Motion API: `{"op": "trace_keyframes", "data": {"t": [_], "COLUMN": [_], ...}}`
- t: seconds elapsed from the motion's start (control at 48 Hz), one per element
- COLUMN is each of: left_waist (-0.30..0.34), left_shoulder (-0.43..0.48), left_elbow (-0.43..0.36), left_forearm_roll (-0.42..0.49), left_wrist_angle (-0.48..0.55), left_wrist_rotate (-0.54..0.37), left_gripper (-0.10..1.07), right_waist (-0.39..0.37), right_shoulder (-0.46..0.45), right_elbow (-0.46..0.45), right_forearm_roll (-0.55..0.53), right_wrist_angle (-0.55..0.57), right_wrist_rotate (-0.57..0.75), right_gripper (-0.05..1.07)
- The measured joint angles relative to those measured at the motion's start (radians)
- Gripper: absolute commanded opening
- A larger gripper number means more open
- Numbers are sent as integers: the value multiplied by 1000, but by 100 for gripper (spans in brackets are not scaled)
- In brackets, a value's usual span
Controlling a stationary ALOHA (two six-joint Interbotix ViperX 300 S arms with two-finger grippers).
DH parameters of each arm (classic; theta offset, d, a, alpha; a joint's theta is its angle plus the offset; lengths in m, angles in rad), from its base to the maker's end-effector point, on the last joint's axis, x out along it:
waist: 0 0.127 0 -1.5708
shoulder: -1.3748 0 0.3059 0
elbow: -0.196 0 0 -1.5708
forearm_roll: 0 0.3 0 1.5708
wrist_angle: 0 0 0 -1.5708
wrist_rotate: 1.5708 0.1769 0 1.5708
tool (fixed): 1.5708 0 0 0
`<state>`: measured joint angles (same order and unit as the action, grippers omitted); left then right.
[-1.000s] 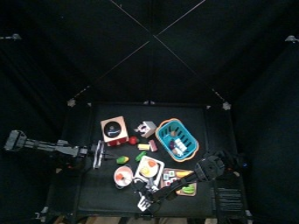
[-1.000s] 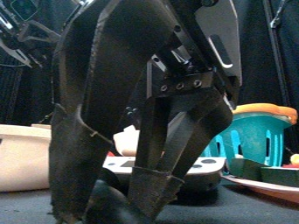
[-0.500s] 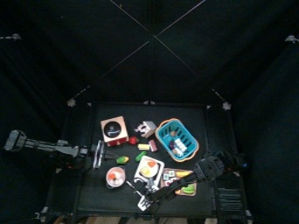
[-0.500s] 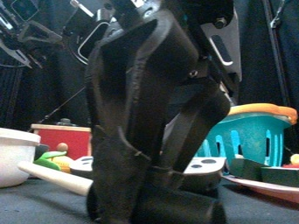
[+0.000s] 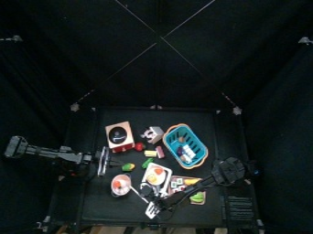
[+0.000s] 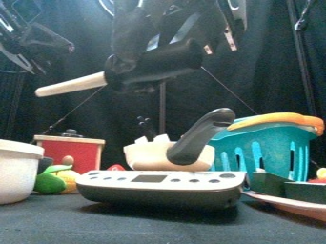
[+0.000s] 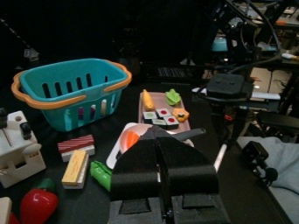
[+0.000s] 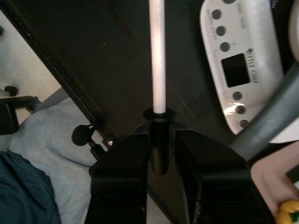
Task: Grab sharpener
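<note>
The right gripper (image 8: 156, 122) had its jaws closed about halfway on the sharpener (image 6: 79, 85), and it held the tool by the dark handle end. The white rod ran straight out from between the jaws, so its long axis followed the line of the gripper. In the front view the sharpener hung clear of the table, well above the grey keypad device (image 6: 159, 186), and its rod tip pointed away from the gripper and slightly down. The left gripper (image 7: 163, 153) rested far from the tool with its jaws together, holding nothing. The right arm was therefore the only one near enough for the task.
</note>
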<state>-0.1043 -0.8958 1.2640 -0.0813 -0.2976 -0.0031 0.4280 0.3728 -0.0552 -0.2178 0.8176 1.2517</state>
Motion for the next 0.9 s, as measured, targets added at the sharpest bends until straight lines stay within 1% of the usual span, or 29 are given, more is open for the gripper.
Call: {"op": "trace_keyframes", "data": {"t": [0.167, 0.312, 0.562, 0.896], "left_waist": [0, 0, 0, 2], "left_shoulder": [2, 0, 0, 0], "left_elbow": [0, 0, 0, 0], "left_forearm_roll": [-2, -3, -14, -14], "left_wrist_angle": [0, 0, 0, 0], "left_wrist_rotate": [0, 0, 5, 6], "left_gripper": [18, 18, 18, 18], "right_waist": [-11, -23, -44, -49], "right_shoulder": [-43, -71, -95, -97], "right_elbow": [46, 83, 140, 147], "right_forearm_roll": [-29, -32, -23, -25], "right_wrist_angle": [-8, -25, -89, -129], "right_wrist_rotate": [-2, 2, 0, 0], "right_gripper": [55, 55, 54, 54]}}
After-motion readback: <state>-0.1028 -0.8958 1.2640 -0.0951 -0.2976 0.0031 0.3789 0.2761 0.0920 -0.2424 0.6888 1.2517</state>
